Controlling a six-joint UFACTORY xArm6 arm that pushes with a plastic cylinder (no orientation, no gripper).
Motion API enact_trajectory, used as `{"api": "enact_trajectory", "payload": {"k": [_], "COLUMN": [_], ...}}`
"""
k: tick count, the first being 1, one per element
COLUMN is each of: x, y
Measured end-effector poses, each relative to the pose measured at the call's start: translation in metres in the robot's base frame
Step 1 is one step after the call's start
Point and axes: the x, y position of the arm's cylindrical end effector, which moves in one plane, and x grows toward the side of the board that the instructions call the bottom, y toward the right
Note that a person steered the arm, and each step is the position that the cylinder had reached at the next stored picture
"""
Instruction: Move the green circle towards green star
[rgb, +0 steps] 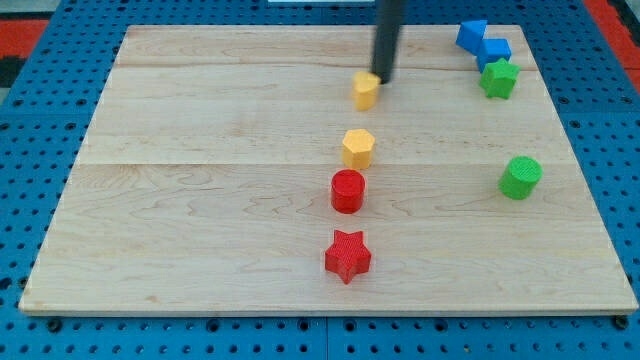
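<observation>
The green circle (520, 177) sits at the view's right, about mid-height on the board. The green star (498, 78) lies above it near the top right corner. My tip (383, 79) is at the top centre, touching the right side of a small yellow block (366, 89), far to the left of both green blocks.
Two blue blocks (472, 35) (493, 51) sit just above and left of the green star. A yellow hexagon (358, 148), a red circle (348, 191) and a red star (347, 256) line up down the middle. The wooden board (200, 200) ends at a blue pegboard surround.
</observation>
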Motion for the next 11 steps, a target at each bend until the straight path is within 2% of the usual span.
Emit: {"api": "enact_trajectory", "payload": {"k": [1,2,3,4,5,6,7,8,9,11], "x": [0.027,0.028,0.05,0.107,0.192,0.208,0.188,0.232,0.235,0.174], "y": [-0.015,0.056,0.156,0.232,0.214,0.138,0.113,0.138,0.15,0.168]}}
